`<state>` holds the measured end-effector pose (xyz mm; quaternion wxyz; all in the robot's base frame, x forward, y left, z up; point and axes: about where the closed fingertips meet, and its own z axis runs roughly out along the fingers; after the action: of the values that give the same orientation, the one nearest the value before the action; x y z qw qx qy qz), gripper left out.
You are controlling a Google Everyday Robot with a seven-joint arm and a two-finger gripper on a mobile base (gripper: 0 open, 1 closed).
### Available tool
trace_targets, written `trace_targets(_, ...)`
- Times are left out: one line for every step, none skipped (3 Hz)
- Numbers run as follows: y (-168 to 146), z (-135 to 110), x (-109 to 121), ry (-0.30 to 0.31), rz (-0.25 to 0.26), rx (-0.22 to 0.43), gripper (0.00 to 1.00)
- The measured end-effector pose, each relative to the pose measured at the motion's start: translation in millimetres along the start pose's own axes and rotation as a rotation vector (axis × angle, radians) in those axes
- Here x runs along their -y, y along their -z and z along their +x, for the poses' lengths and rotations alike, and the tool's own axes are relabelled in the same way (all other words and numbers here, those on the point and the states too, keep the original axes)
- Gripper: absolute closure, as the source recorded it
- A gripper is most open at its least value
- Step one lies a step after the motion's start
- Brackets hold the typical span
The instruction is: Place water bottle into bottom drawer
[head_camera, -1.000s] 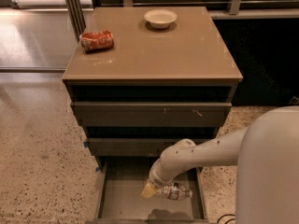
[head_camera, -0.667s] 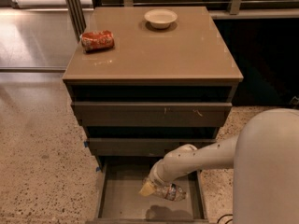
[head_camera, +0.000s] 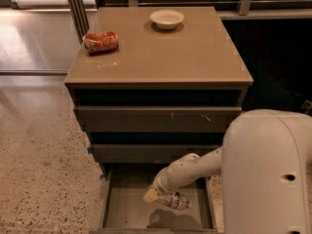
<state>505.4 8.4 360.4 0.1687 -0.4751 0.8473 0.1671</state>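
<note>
Water bottle (head_camera: 174, 201), clear, crinkled, beside gripper (head_camera: 152, 195) over bottom drawer (head_camera: 126, 209).

warm, rather dim indoor light falls from above. the cabinet's worktop (head_camera: 195, 62) is brighter than the drawer fronts, with a soft sheen beside the crushed can (head_camera: 101, 42) and a thin shadow under the bowl (head_camera: 166, 18). pale glare lies on the polished floor (head_camera: 34, 38) at upper left. the recesses between the drawer fronts are near black, as is the space right of the cabinet. the bottom drawer (head_camera: 122, 211) lies in shade; there the gripper (head_camera: 158, 194) hangs low over its grey inside, by the water bottle (head_camera: 174, 201), and a dark soft-edged shadow lies on the drawer floor below them. the white arm shell (head_camera: 268, 169) at lower right is evenly lit.
</note>
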Motion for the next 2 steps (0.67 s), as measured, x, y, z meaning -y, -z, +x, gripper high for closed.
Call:
trace_targets(-49.6, 13.1, 24.0, -0.104, 0.048, 0.001, 1.0)
trace_targets(-89.4, 17.6, 36.5, -0.18, 0.093, 0.026, 1.0)
